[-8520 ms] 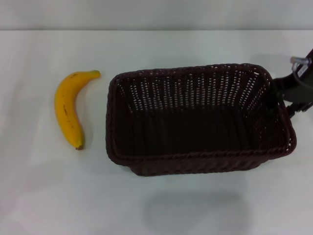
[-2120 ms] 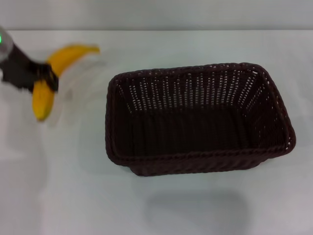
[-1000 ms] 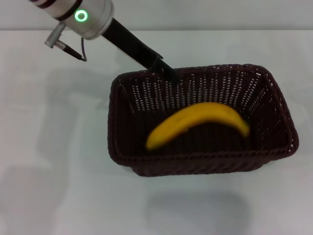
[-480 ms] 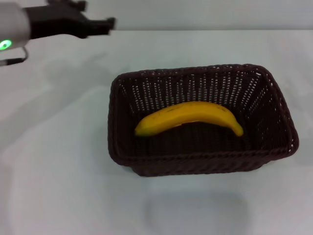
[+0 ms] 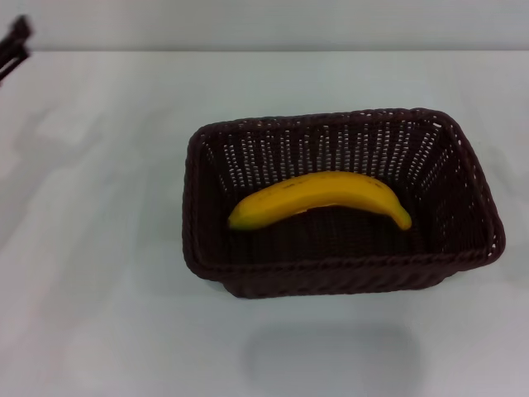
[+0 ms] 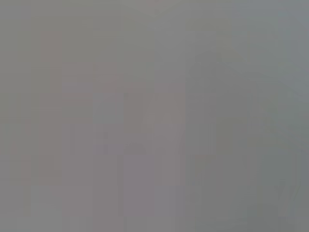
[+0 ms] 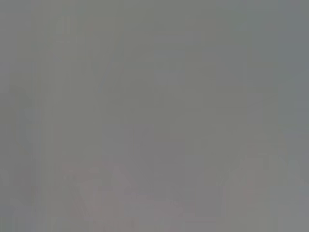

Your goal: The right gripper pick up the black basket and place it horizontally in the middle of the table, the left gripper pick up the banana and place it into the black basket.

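Observation:
The black basket point(image 5: 207, 248) stands lengthwise across the middle of the white table point(image 5: 91, 273) in the head view. The yellow banana point(image 5: 318, 197) lies inside it on the basket floor, curved, its ends pointing left and right. Only a dark tip of my left gripper point(image 5: 14, 43) shows at the far upper left edge, well away from the basket. My right gripper is out of view. Both wrist views show only flat grey.
The table's far edge point(image 5: 264, 51) runs along the top of the head view against a pale wall. Bare tabletop lies left of the basket and in front of it.
My left gripper has pulled back to the left and is almost out of the picture. The banana lies still in the basket where it landed.

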`<state>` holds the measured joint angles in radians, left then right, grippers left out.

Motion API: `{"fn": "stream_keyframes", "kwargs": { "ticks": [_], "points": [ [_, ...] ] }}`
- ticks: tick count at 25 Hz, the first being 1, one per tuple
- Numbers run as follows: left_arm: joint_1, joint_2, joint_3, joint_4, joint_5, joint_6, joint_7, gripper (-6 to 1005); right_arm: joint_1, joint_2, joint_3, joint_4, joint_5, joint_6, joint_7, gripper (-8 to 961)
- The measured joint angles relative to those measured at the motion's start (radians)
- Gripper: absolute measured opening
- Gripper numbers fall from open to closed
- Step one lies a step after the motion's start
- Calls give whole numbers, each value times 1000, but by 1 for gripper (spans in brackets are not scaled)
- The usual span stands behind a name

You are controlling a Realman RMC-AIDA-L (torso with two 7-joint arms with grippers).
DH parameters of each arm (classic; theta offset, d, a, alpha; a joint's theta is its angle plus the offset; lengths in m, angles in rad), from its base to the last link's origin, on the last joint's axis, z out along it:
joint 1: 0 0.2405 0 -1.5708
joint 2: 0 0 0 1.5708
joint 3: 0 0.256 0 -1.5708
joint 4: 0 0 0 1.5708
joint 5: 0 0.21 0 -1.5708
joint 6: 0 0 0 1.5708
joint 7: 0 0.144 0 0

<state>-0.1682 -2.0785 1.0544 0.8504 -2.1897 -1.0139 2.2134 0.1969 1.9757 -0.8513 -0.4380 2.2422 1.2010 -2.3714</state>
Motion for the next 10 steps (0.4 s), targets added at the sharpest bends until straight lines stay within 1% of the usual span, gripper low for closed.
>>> {"fn": "stream_keyframes", "kwargs": {
  "ticks": [2,4,5,6,7,10],
  "points": [
    [-1,1,-50,-100,-72,-73,97,881,0,8,7,2,-1,-21,0,808],
    [-9,2,-130,-193,-99,-152,167,880,0,17,24,11,2,-33,-3,829],
    [-9,2,-130,-193,-99,-152,167,880,0,20,36,18,5,-32,-10,840],
    [-15,2,-189,-249,-106,-206,207,879,1,23,49,29,7,-26,-18,840],
    [-16,2,-197,-256,-107,-215,212,879,2,24,57,36,8,-19,-25,840],
    [-23,1,-261,-320,-123,-275,261,879,9,24,58,45,9,-4,-32,840]
  ]
}}
